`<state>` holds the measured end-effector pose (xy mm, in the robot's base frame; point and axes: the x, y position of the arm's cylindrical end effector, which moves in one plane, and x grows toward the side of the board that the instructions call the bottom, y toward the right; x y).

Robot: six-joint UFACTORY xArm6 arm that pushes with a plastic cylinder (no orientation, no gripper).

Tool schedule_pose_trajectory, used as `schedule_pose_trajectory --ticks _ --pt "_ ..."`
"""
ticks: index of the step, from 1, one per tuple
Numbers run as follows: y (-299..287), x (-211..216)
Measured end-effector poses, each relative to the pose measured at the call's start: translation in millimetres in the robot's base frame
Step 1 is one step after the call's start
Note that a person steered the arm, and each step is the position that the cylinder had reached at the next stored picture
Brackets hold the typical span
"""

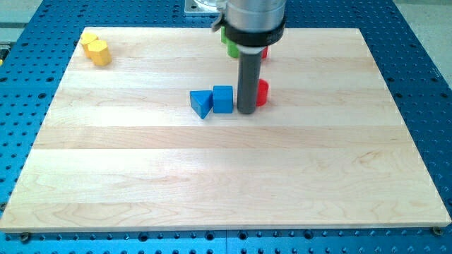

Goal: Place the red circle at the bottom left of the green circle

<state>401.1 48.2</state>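
Observation:
My tip (246,110) rests on the board just left of a red block (262,92), which the rod partly hides, so its shape is unclear. A green block (230,46) shows at the view's top, mostly hidden behind the arm's body. A sliver of another red block (265,52) shows just right of the rod near the top. The tip stands between the blue cube and the red block, close to both.
A blue cube (223,99) and a blue triangle (201,103) sit just left of the tip. Two yellow blocks (96,47) lie at the top left corner of the wooden board (212,183). A blue perforated table surrounds the board.

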Motion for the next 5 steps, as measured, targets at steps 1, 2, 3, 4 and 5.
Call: schedule_pose_trajectory --ticks 1,2,3,4,5 --pt "18 -17" --pt "50 -13" --pt "61 -20" --pt "75 -41" --pt "-20 -47"
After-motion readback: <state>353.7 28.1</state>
